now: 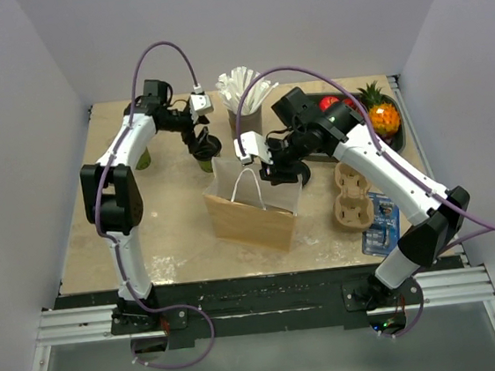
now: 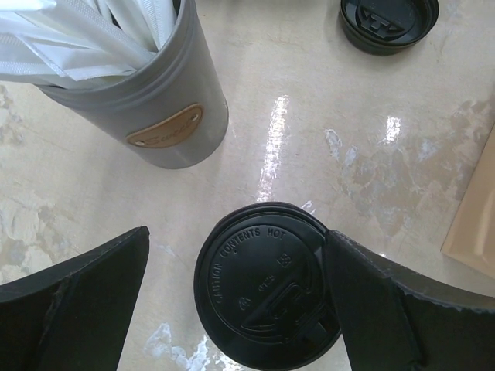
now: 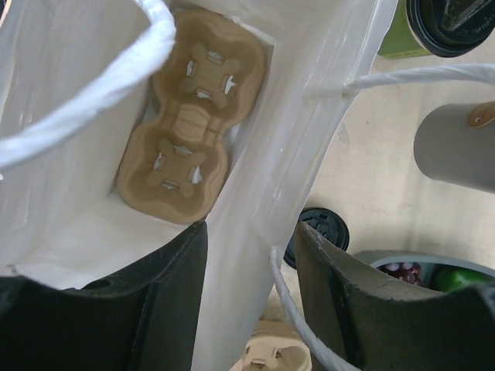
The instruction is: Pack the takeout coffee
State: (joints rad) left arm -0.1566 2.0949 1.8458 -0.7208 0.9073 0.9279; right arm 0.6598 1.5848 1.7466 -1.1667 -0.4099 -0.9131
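1. Left gripper [image 2: 236, 259] hangs with its jaws wide apart over the takeout coffee, a small green paper cup under a round black plastic lid [image 2: 267, 290]. The cup stands on the tan table [image 2: 325, 131] just behind the bag, near the grey cylindrical cup of white straws [image 2: 155, 116].
2. Largest thing first: the brown paper bag with white cord handles [image 1: 249, 219]. My right gripper [image 3: 251, 232] has its jaws apart astride 1 white-lined wall, 1 finger inside and 1 outside. I judge its job is to hold that mouth wide.
3. Next comes the 2-well brown pulp carrier [image 3: 189, 116] lying on the bag's floor. I should aim the cup for 1 well, upright.
4. As for the cup itself, its lid sits off-centre, against 1 finger [image 2: 379, 309]. I would centre first, drop below the lid, then close gently on the paper wall, since squeezing the lid might pop it.
5. Only the right wrist view shows the carrier inside the bag, and only the left wrist view shows that offset. The overhead view alone shows both arms and the bag together.
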